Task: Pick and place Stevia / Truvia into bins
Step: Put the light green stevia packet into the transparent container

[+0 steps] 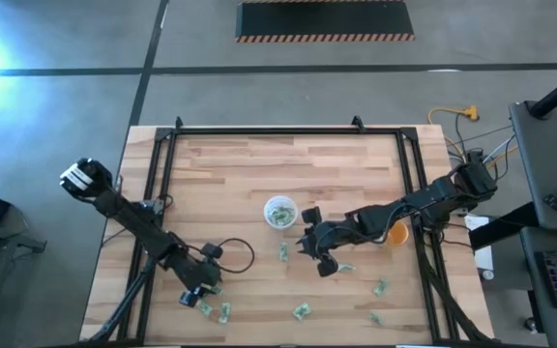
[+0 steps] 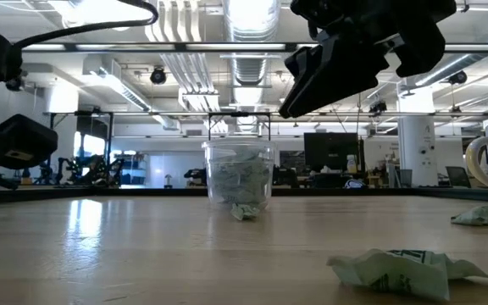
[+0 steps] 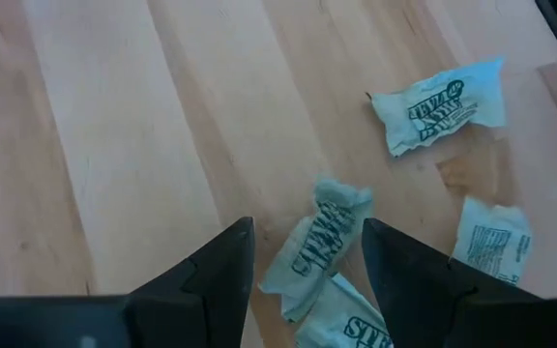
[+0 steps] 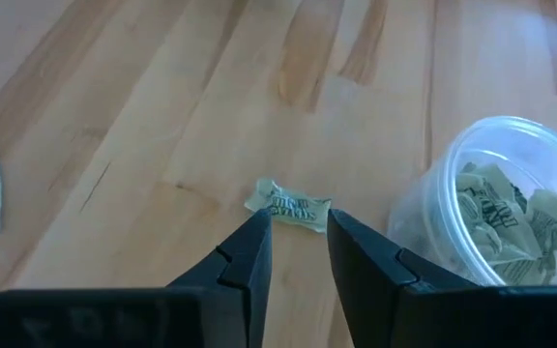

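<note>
Green-and-white Stevia packets lie scattered on the wooden table. The bin, a translucent cup, stands mid-table with several crumpled packets inside. My right gripper hangs open above the table beside the cup. One packet lies flat on the wood just beyond its fingertips. My left gripper is open near the table's front left. Its fingers stand on either side of a crumpled packet that lies partly on a second packet.
More packets lie near the left gripper and along the front edge. An orange cup sits under the right arm. A black frame borders the table.
</note>
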You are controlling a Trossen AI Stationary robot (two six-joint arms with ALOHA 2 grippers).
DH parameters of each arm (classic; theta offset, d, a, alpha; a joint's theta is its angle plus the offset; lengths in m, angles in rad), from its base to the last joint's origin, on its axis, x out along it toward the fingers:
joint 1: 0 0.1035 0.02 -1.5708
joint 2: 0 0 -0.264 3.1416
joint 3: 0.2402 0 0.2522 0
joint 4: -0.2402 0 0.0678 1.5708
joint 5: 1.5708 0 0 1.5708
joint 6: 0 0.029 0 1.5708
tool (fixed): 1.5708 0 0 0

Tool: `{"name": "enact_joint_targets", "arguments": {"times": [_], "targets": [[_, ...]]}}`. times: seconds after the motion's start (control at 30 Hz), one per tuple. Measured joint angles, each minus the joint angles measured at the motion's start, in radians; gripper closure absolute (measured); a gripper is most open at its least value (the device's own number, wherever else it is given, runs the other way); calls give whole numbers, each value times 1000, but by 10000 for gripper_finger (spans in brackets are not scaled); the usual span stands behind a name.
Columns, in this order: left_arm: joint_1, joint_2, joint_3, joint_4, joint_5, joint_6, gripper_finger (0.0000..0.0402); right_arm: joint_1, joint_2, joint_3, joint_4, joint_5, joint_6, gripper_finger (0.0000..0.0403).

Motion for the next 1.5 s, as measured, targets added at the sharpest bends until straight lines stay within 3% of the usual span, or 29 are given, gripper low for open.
{"name": "enact_joint_targets", "arguments": {"times": [0.2, 0.47, 0.67, 0.97, 1.2, 1.37, 1.5], "targets": [[0, 12, 1, 2, 7, 0, 246, 0, 0, -3, -3, 0, 18, 308], [0, 10, 1, 0, 20, 9, 333, 0, 0, -4, -3, 0, 18, 308], [4, 6, 9, -3, 3, 109, 394, 0, 0, -7, -3, 0, 18, 315], [41, 5, 93, 2, -243, 375, 394, 0, 0, -7, -4, 0, 77, 327], [108, 5, 115, 2, -305, 466, 393, 4, 0, -9, -40, 0, 203, 333], [196, 5, 113, 16, -482, 580, 393, 13, 0, -18, -58, 1, 296, 330], [303, 5, 118, 64, -457, 704, 393, 27, 0, -22, -69, 1, 360, 334]]}}
